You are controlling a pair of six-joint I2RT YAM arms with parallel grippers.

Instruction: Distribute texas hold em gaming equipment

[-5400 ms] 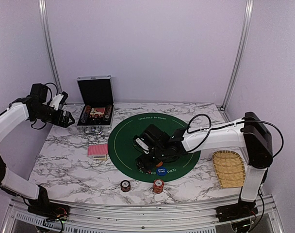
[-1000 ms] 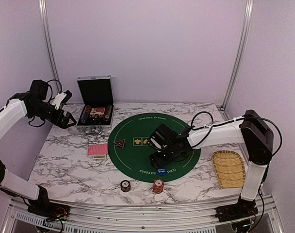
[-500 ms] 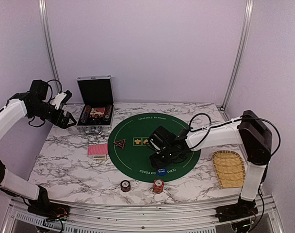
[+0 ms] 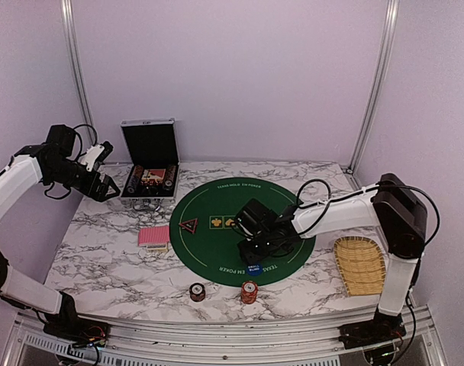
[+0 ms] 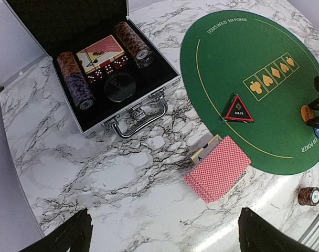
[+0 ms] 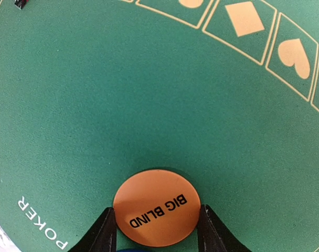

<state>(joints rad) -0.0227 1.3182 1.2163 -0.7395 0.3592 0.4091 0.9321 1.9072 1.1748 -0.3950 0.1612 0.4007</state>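
The right gripper is low over the green felt mat, in the lower middle of the overhead view. It is about half closed, and its 2 fingers meet opposite edges of the orange "BIG BLIND" button disc. The disc lies flat on the felt and is not lifted. Pinching it across its width looks like the only workable hold on so thin a piece. The blue button disc sits just below it in that view, close enough to be nudged.

The left gripper hovers high at the upper left, spread wide and holding nothing. It appears parked clear of the work, with its camera looking down on the open black case.

The triangular marker rests on the left part of the mat. The pink-backed cards are stacked off the mat on the marble, just left of its edge. 2 small chip stacks stand near the table's front edge. The bamboo tray lies at the right.

Judging by this layout, the orange disc is the piece being taken for placing next.
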